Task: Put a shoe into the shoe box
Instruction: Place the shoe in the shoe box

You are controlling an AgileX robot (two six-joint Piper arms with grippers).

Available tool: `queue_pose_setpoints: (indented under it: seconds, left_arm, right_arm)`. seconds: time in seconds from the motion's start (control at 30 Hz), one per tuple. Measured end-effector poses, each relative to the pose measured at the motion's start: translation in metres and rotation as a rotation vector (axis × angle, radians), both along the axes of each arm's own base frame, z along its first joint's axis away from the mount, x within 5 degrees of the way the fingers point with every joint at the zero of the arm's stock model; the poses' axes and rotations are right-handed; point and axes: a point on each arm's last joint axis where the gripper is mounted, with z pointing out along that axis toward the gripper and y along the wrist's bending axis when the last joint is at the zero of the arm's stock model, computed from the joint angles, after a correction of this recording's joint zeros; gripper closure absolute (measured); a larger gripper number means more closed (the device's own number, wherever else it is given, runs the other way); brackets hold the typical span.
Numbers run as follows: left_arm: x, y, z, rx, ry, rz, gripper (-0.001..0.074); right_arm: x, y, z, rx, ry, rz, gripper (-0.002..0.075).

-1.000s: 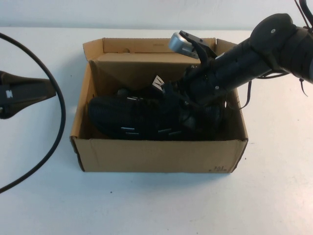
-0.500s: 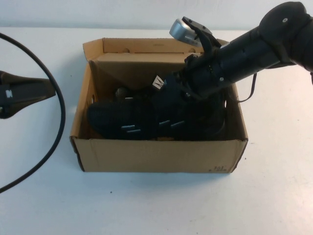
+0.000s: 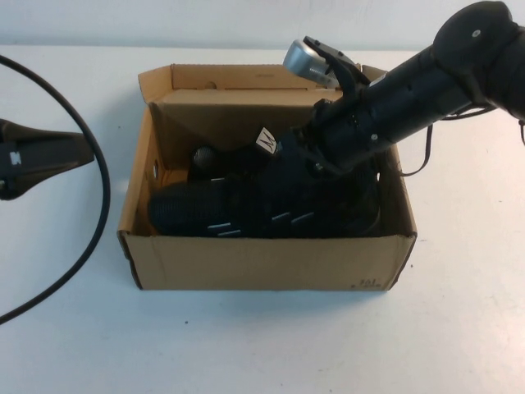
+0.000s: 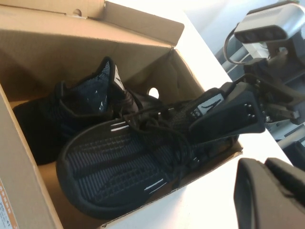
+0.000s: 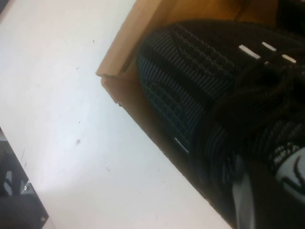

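An open cardboard shoe box [image 3: 262,263] stands mid-table. A black knit shoe [image 3: 221,207] lies in it along the front wall, toe to the left. My right gripper [image 3: 305,160] reaches into the box from the right and is shut on this shoe's tongue and collar; the left wrist view shows the gripper [image 4: 224,112] on the tongue of the shoe [image 4: 114,162]. A second black shoe [image 4: 71,109] sits behind it in the box. In the right wrist view the shoe [image 5: 190,71] fills the right part of the frame. My left gripper [image 3: 45,156] is parked left of the box, shut and empty.
A black cable [image 3: 98,197] loops across the white table at the left, near the box's left wall. The box's lid flaps [image 3: 246,78] stand up at the back. Bare table lies in front of the box and to its right.
My right gripper has shifted the held shoe within the box; its toe has sunk lower against the front wall. The left arm has not moved.
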Motion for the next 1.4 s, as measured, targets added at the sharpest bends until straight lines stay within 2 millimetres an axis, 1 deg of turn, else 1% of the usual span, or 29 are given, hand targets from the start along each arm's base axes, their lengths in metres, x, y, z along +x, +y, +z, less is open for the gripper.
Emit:
queue_pose_setpoints:
  seconds: [0.27, 0.47, 0.53, 0.6, 0.77, 0.83, 0.9, 1.07, 1.23, 1.4]
  left_arm:
    - [0.0, 0.0, 0.0, 0.0, 0.0, 0.0, 0.0736]
    - [0.0, 0.0, 0.0, 0.0, 0.0, 0.0, 0.0736]
    - [0.0, 0.0, 0.0, 0.0, 0.0, 0.0, 0.0736]
    - [0.0, 0.0, 0.0, 0.0, 0.0, 0.0, 0.0736]
    - [0.0, 0.0, 0.0, 0.0, 0.0, 0.0, 0.0736]
    - [0.0, 0.0, 0.0, 0.0, 0.001, -0.002, 0.0736]
    - [0.0, 0.0, 0.0, 0.0, 0.001, -0.002, 0.0736]
    - [-0.001, -0.001, 0.0, -0.002, 0.002, -0.012, 0.0736]
    - [-0.002, -0.001, 0.0, -0.004, 0.006, -0.025, 0.0736]
    - [-0.004, -0.003, 0.0, -0.01, 0.013, -0.049, 0.0736]
  right_arm:
    - [0.01, 0.004, -0.024, -0.021, 0.05, -0.019, 0.0732]
    - [0.011, 0.004, -0.024, -0.026, 0.042, -0.025, 0.0729]
    - [0.011, 0.004, -0.024, -0.026, 0.042, -0.025, 0.0715]
    - [0.011, 0.004, -0.024, -0.026, 0.042, -0.025, 0.0672]
    - [0.011, 0.003, -0.023, -0.025, 0.04, -0.025, 0.0463]
    - [0.01, 0.003, -0.021, -0.023, 0.036, -0.025, 0.0405]
    - [0.01, 0.002, -0.018, -0.022, 0.02, -0.03, 0.0374]
    - [0.006, -0.002, 0.001, -0.025, -0.058, -0.048, 0.0354]
    - [0.0, -0.007, 0.021, -0.022, -0.128, -0.055, 0.0352]
    - [-0.012, -0.014, 0.05, 0.003, -0.21, -0.073, 0.0371]
